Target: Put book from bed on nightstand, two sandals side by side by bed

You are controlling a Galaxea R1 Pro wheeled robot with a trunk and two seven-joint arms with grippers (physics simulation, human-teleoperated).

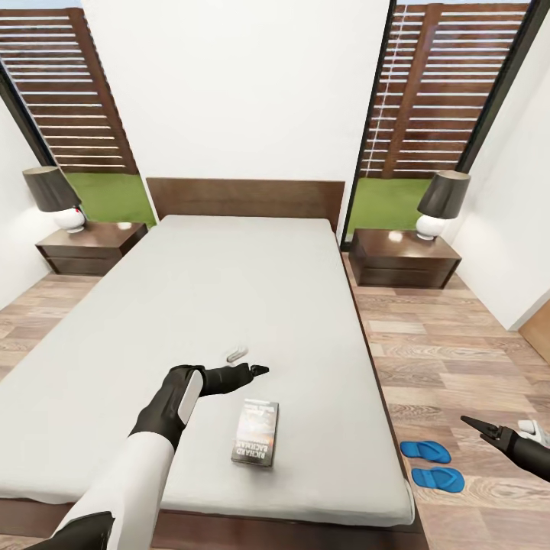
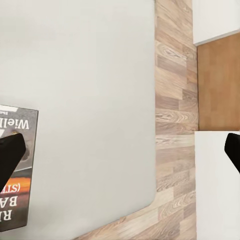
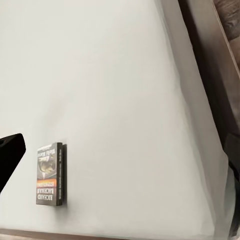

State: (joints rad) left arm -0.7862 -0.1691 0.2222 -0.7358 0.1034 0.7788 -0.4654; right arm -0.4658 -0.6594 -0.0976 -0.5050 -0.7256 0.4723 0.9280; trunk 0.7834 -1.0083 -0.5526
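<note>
My right gripper (image 1: 472,425) is cut off at the head view's edge, only dark fingertips showing over the wood-plank floor (image 1: 451,344); I cannot tell its opening there, but its wrist view has a dark finger (image 3: 9,155) at one edge and another at the opposite edge, so jaws wide, nothing held. My left gripper (image 1: 258,370) hangs over the plain light grey mattress of the dark-framed platform bed (image 1: 229,290). The head view shows it side-on, fingers overlapping; its wrist view shows its fingers (image 2: 10,155) far apart, wide and empty.

The small dark paperback book with orange band and white lettering (image 1: 255,432) lies flat on the mattress near the foot end, just below the left gripper, partly cut off in the left wrist view. A small white object (image 1: 237,352) beside the gripper is too small to identify.

Two bright blue flip-flop sandals (image 1: 431,464) lie side by side on the floor beside the bed's right side. Two glossy dark brown nightstands (image 1: 402,260) flank the headboard, each carrying a dark-shaded lamp with a round white base (image 1: 439,205).
</note>
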